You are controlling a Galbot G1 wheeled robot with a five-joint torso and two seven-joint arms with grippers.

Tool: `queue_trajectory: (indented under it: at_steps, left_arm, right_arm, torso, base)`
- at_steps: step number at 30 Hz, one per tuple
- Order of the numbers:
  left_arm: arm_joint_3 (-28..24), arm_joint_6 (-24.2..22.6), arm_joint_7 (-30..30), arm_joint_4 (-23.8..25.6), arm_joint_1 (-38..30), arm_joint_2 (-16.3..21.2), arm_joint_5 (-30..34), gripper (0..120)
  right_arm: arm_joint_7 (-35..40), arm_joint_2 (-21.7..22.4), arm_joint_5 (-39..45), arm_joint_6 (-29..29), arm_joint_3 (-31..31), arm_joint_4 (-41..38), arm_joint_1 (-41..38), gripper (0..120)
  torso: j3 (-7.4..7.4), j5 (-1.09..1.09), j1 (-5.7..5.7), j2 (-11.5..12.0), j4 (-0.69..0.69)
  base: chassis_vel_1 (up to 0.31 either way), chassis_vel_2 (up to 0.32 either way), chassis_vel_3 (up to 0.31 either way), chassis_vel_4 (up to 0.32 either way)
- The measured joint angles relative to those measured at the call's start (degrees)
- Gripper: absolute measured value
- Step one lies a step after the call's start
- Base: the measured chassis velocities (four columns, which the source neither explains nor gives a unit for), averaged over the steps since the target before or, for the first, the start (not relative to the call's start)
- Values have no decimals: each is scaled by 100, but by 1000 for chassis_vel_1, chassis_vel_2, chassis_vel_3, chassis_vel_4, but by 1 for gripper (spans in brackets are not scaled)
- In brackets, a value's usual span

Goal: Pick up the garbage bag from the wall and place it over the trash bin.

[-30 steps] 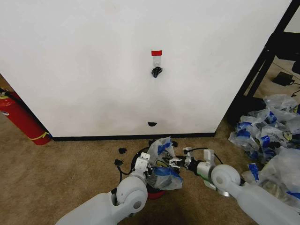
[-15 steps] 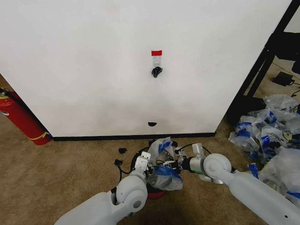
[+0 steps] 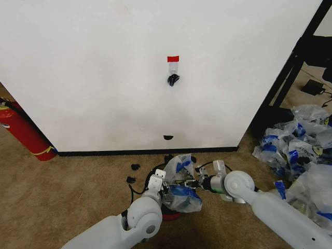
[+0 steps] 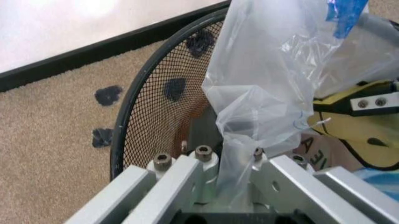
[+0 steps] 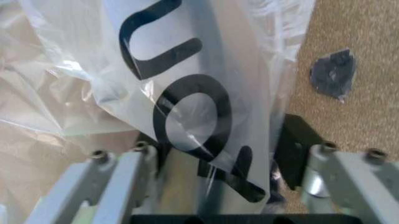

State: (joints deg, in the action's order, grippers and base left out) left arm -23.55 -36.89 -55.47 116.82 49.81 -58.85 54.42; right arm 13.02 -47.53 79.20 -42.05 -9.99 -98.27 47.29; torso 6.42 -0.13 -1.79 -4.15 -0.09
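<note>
A red fire extinguisher [image 3: 23,129] leans at the left edge of the tan carpet [image 3: 62,197]. A heap of clear-and-blue plastic bags [image 3: 298,150] lies at the carpet's right edge, beside a black metal frame [image 3: 290,67] in the upper right corner. Small dark scraps [image 3: 135,167] dot the carpet near its back edge.

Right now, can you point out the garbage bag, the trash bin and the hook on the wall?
garbage bag [image 4: 262,93]: left wrist view, on its bunched translucent plastic.
trash bin [image 4: 165,100]: left wrist view, on its dark mesh side.
hook [image 3: 173,79]: head view, on the dark piece below the red tape.
</note>
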Motion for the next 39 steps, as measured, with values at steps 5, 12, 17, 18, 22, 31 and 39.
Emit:
queue_trajectory:
  at_steps: [5, 12, 17, 18, 22, 31, 39]
  left_arm:
    - [25, -8, 0, 129, 62, 31, -14, 0]
    - [18, -44, 175, 584, 314, 117, -436, 0]
    - [133, -34, 397, 759, 481, 228, -840, 0]
    - [171, -32, 417, 784, 505, 257, -877, 0]
    - [396, -14, 520, 906, 608, 415, -999, 0]
    - [942, 30, 744, 1308, 861, 761, -1184, 0]
    - [1211, 19, 877, 1421, 1203, 888, -1352, 0]
  right_arm:
    - [384, -28, 59, 52, 249, -378, 481, 23]
    - [1498, -447, 80, 1042, 478, -1109, 934, 0]
    - [1853, -649, -111, 1550, 741, -1430, 1196, 0]
    - [1906, -661, -137, 1578, 801, -1460, 1239, 0]
    - [2060, -646, -204, 1598, 1160, -1627, 1559, 0]
    - [1803, -127, -657, 1308, 1950, -2014, 2651, 0]
    - [1663, 32, -802, 1225, 2482, -2313, 3113, 0]
  torso:
    - [1, 1, 0, 0, 0]
    - [2, 3, 0, 1, 3]
    - [2, 3, 0, 1, 3]
    - [2, 3, 0, 1, 2]
    - [2, 3, -1, 1, 0]
    - [1, 6, 0, 1, -2]
    - [1, 3, 0, 1, 2]
  base:
    - [0, 0, 0, 0]
    - [0, 0, 0, 0]
    - [0, 0, 0, 0]
    - [0, 0, 0, 0]
    - [0, 0, 0, 0]
    - [0, 0, 0, 0]
    - [0, 0, 0, 0]
